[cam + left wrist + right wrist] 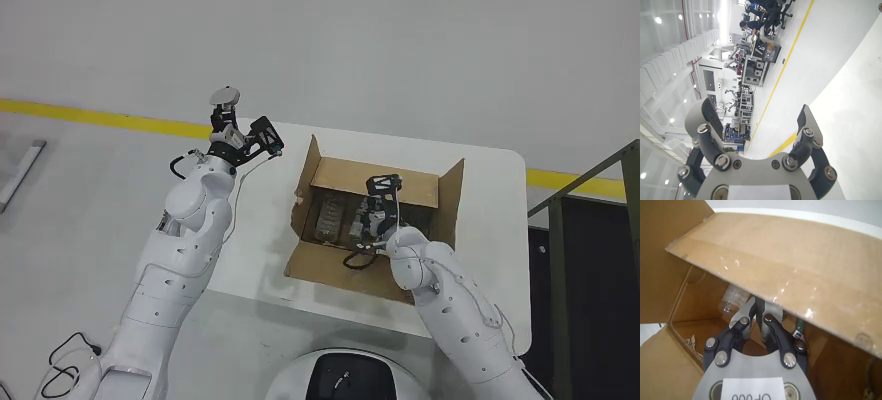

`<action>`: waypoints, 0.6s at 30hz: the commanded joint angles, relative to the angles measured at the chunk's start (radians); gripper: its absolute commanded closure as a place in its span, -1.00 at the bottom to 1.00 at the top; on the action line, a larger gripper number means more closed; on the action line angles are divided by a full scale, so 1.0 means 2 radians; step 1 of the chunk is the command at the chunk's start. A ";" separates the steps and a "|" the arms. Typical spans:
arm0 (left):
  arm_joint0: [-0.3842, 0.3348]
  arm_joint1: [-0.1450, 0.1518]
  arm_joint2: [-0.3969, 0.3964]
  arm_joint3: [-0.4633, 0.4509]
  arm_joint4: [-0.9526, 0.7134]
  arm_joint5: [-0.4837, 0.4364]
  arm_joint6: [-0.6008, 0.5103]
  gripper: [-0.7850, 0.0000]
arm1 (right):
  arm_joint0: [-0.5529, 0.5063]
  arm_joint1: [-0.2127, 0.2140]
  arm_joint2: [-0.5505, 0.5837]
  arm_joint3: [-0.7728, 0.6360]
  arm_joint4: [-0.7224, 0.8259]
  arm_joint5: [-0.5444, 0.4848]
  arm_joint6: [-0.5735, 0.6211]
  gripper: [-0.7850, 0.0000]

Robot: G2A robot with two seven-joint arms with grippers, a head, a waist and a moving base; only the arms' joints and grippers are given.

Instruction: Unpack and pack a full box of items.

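The white table (495, 230) carries the open cardboard box (330, 262) near its middle, three flaps turned outward and the far flap leaning inward over the opening. On the floor beyond the table a yellow line (100, 117) runs past it. The right arm bends down into the box, and the right gripper (368, 222) sits low inside it, among the packed goods. From the right wrist, the right gripper (757, 306) shows its pads drawn almost together with only a thin slit between them; whether they nip anything I cannot tell. One flap (791, 262), glossy with tape, hangs across the opening just above those fingers. The left arm is raised at the table's far left corner, well apart from the box, and the left gripper (225, 97) hangs there just past the table's edge. From the left wrist, the left gripper (755, 106) has its fingers (711, 115) spread wide with bare air between them; the table's edge (848, 113) lies to one side and the yellow line (780, 75) on the floor behind. Inside the box a clear plastic bottle (730, 300) lies just beyond the right fingertips, and a green item (799, 326) with a white label stands beside them under the flap. In the top view, clear items (325, 215) fill the box's left half.
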 commanded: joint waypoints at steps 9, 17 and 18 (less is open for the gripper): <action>0.011 0.002 -0.002 -0.005 -0.004 -0.038 0.014 -1.00 | 0.024 -0.008 -0.010 -0.021 -0.037 0.048 -0.032 1.00; 0.016 0.008 0.001 -0.002 0.014 -0.080 0.050 -1.00 | 0.042 -0.014 -0.010 0.004 -0.036 0.052 -0.038 1.00; 0.016 0.008 0.000 -0.002 0.015 -0.081 0.052 -1.00 | 0.043 -0.014 -0.010 0.005 -0.038 0.051 -0.037 1.00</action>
